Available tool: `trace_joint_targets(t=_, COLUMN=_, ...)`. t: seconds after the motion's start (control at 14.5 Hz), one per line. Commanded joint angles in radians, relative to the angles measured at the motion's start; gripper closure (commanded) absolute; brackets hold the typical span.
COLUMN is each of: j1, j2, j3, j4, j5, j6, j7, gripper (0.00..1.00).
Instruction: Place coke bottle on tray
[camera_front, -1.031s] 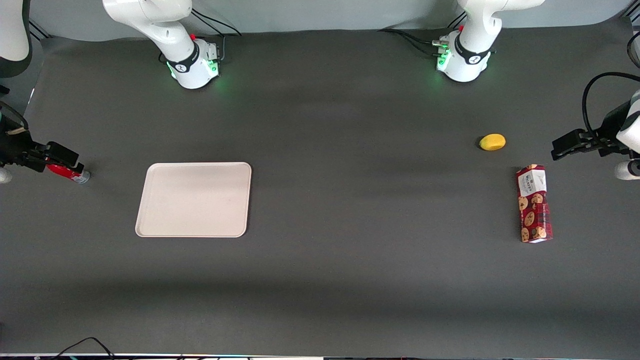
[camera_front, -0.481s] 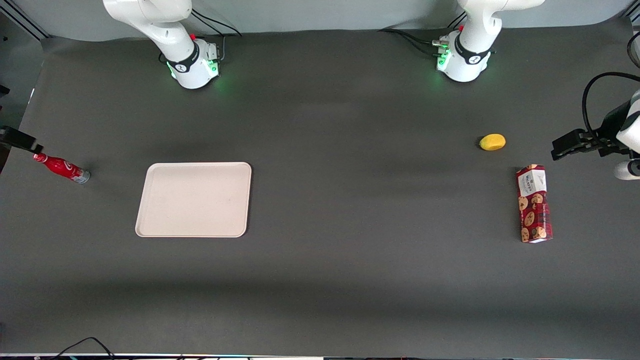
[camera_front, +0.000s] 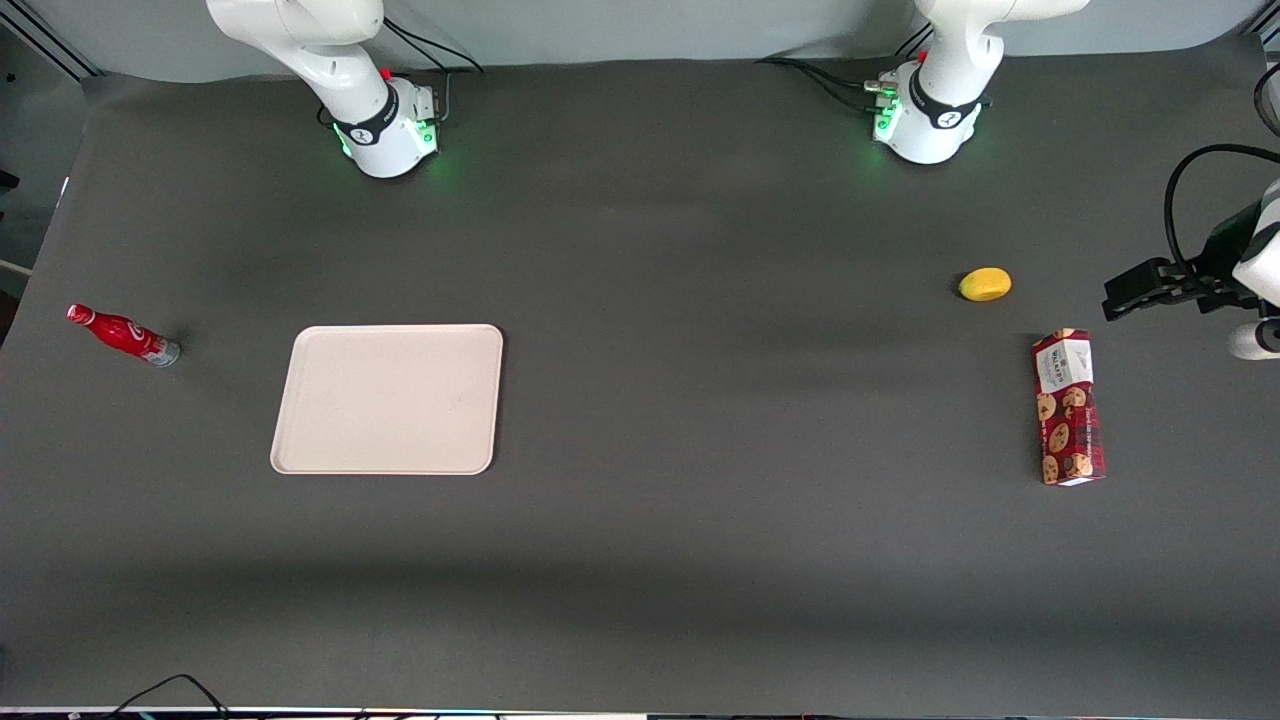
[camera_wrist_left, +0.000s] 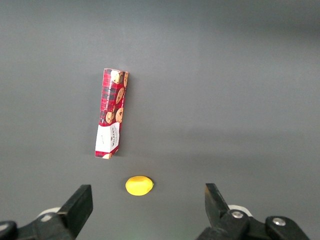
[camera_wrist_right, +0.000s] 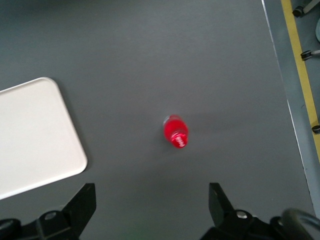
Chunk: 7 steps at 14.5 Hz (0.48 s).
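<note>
Right wrist view: gripper (camera_wrist_right: 151, 210) spread wide, high above upright slim red coke bottle (camera_wrist_right: 176, 131).
Stood on dark table, well apart from flat cream-white tray (camera_front: 388, 398).

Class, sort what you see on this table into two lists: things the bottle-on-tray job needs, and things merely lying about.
Needed for the job:
- coke bottle, standing on the table, beside the tray
- tray, nothing on it
- right arm's hand, open, high above the bottle, holding nothing

Just lying about, toward the parked arm's end:
- cookie box
- yellow lemon-like object
</note>
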<state>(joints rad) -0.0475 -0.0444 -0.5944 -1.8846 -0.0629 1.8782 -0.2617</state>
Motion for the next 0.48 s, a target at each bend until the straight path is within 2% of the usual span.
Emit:
trace_joint_targets(t=0.0, j1=0.0, j2=-0.008, j3=-0.039, j4=-0.146, j5=-0.003, j6=0.184, j7=-0.013, gripper=0.0)
trace_joint_targets(t=0.07, j1=0.0, j2=0.001, j3=-0.044, j4=-0.184, j5=0.002, j6=0.237, j7=-0.01, gripper=0.0)
trace_joint_targets(t=0.21, j1=-0.011, j2=0.023, j3=-0.047, j4=-0.249, j5=0.061, j6=0.326, j7=-0.013, gripper=0.0)
trace_joint_targets(t=0.41, j1=-0.021, j2=0.064, j3=-0.065, j4=-0.283, j5=0.075, j6=0.358, j7=-0.043, gripper=0.0)
